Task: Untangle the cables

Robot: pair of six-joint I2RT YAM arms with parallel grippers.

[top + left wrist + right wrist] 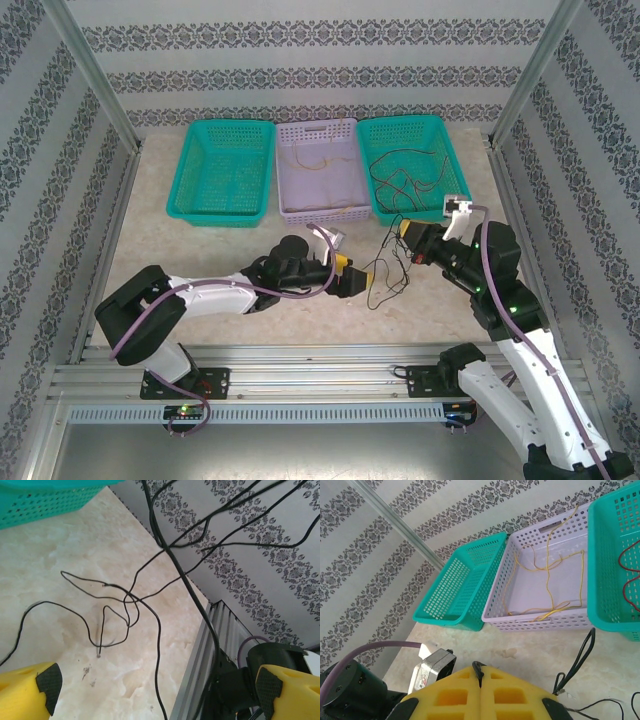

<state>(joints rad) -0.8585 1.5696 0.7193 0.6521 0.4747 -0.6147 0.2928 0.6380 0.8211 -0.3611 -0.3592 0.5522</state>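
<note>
- Top external view: we see three baskets lined up along the far side of the table (230, 255). They are a left teal basket (225, 170), a lavender basket (318, 125) in the middle and a right teal basket (400, 120).
- In front of the baskets, the left gripper (355, 282) and the right gripper (405, 230) face each other near the middle of the table. The black cables (385, 272) are strung between them in loose loops. Some loops lie on the table top and others rise toward the right gripper.
- Red strands lie inside the right teal basket.
- Left wrist view: we find the left gripper (157, 682) spread wide, its two yellow fingers at opposite lower corners, with nothing in its grasp.
- The black cables (167, 550) cross ahead of it. Several strands hang in the air, and thinner ones curl on the table below.
- Right wrist view: we see the right gripper (479, 672) closed, its yellow fingers pressed together. A short piece of the black cables is pinched in the seam at their tips.
- A doubled black strand shows just to the right of those fingers.
- The yellow cable (582, 580) winds across the floor of the lavender basket.
- The red cable (620, 560) curls inside the right teal basket, at the right edge of this view.
</note>
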